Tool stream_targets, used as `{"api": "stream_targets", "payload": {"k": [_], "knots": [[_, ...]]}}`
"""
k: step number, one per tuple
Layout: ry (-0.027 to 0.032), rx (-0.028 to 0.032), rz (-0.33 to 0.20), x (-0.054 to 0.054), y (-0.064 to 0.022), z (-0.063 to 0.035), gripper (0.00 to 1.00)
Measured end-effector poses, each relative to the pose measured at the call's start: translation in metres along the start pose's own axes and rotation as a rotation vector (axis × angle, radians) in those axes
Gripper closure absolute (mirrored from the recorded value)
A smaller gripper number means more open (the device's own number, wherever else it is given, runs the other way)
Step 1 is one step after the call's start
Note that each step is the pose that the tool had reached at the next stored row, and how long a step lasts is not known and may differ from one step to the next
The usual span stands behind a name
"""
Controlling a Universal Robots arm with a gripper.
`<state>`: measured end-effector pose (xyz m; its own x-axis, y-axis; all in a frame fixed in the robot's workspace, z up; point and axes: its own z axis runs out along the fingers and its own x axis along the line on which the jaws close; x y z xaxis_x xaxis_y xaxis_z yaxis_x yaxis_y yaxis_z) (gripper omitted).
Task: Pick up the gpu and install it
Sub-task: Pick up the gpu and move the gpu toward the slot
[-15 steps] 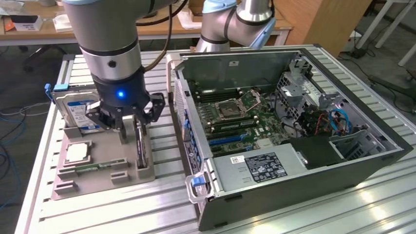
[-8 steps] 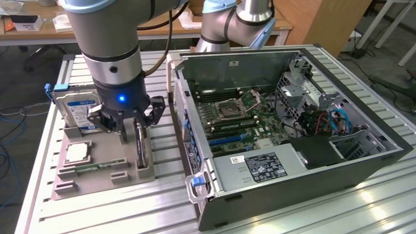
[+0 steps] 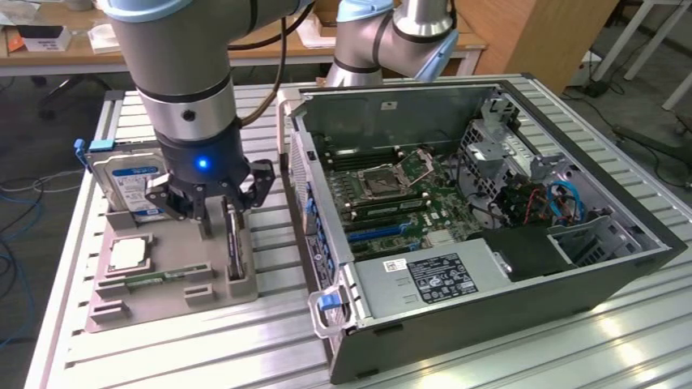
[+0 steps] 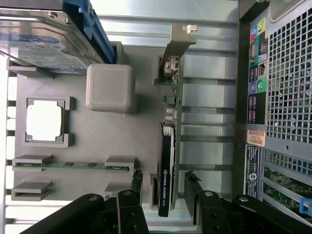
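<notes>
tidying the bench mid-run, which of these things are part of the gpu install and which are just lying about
In the job:
- gpu, on edge in the grey holder
- tool, open, jaws either side of the card
- open computer case with its motherboard

Lying about:
- hard drive
- cpu chip
- memory stick

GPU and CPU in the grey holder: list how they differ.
1. The GPU stands on edge in a slot; the CPU lies flat in a square recess.
2. The GPU is a long card with a black block and a metal bracket; the CPU is a small silver square.
3. The open pincer straddles the GPU; the CPU sits apart from it.
Both rest in the grey holder.
</notes>
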<state>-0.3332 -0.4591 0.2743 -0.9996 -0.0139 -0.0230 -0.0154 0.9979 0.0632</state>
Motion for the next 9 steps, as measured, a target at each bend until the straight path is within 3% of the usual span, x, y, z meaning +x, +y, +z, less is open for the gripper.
{"api": "stream_targets", "payload": {"k": [9], "knots": [[0.0002,0.0012,0.000,-0.0001,0.0048,0.0048,0.53]]}}
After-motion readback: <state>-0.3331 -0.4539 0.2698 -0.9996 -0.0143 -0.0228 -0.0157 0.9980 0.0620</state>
